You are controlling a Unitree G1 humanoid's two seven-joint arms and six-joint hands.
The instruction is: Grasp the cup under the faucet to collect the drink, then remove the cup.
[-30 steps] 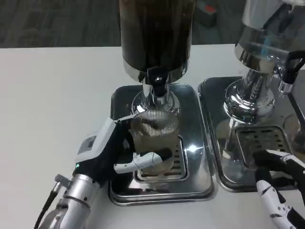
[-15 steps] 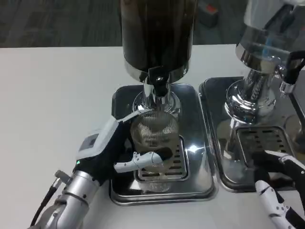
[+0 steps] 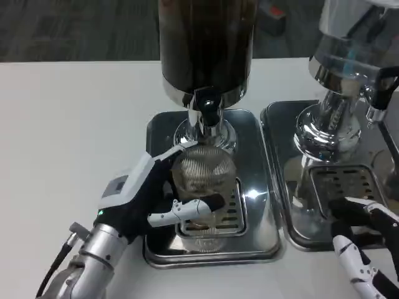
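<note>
Cup (image 3: 201, 177) gripped in left robot hand (image 3: 153, 196), below faucet (image 3: 207, 107).

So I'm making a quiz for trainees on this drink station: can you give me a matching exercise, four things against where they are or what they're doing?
Things:
1. cup
2. left hand
3. right hand
4. dark drink dispenser

Places or states:
A. by the front edge of the right drip tray, holding nothing
B. wrapped around the ribbed clear glass
C. standing over the left drip tray, black faucet at its base
D. over the grate of the left drip tray, held in a hand

Pairs: 1-D, 2-B, 3-A, 4-C
</note>
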